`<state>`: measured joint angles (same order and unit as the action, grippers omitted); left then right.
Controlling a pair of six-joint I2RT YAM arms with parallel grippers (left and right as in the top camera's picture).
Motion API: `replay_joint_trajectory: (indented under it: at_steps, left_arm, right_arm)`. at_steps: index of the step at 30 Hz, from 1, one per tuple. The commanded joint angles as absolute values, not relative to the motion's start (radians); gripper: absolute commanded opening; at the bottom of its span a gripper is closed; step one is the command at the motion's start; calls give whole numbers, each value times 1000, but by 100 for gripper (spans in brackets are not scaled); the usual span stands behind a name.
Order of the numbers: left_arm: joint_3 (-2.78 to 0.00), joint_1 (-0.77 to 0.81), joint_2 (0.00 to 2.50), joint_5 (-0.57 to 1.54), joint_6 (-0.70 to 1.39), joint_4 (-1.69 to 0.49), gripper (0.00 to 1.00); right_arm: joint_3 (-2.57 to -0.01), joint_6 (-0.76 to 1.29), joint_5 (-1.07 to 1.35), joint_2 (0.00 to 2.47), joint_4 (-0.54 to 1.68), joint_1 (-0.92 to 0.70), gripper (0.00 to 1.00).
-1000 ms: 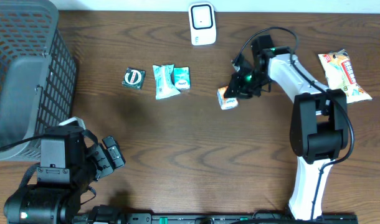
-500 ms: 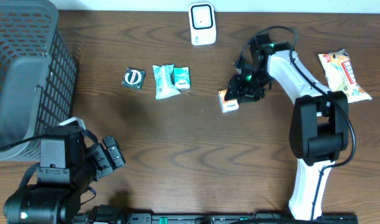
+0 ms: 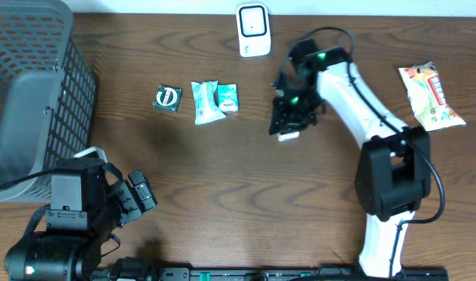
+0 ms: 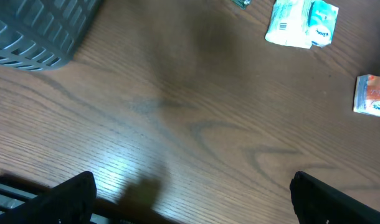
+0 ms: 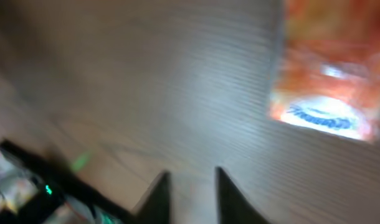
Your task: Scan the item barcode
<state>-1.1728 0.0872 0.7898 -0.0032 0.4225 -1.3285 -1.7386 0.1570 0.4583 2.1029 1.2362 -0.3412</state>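
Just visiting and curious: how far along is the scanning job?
Nothing looks done yet. The packet lies on the table, apart from the scanner. The right gripper is right by it, fingers nearly shut, holding nothing. Left: grip the packet and show its barcode to the scanner.

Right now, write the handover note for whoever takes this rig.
Left gripper: open, empty, well above the near side of the table.
Right gripper: nearly shut, empty, above the orange packet, which lies on the table, not between the jaws.
Scanner: at the far table edge, beyond the packet.
Done: nothing gripped or scanned.
Left: grasp the packet, present its barcode to the scanner.
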Motion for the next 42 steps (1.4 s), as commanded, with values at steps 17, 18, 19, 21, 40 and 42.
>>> replay_joint_trajectory:
  at_steps: [17,18,19,21,40,42]
  left_arm:
    - [-1174,89,790,-9,428,-1331,98]
    - [-1174,89,790,-9,428,-1331,98]
    - [-1174,89,790,-9,428,-1331,98]
    - [-1174,89,790,-9,428,-1331,98]
    - [-1174,89,790,-9,428,-1331,98]
    - [-1174,89,790,-9,428,-1331,98]
  right_arm:
    - [-1493,549,-43,2090,923,-496,4]
    - [-1479,550,-43,2090,908,-496,3]
    - [-1468,550,-47,2090,897,-496,3]
    - [-1454,550,-62,2090,888,-495,3]
    - [-1686,439,-11,2088,995,-227,15]
    - [-1714,397,94,2088,992,-207,16]
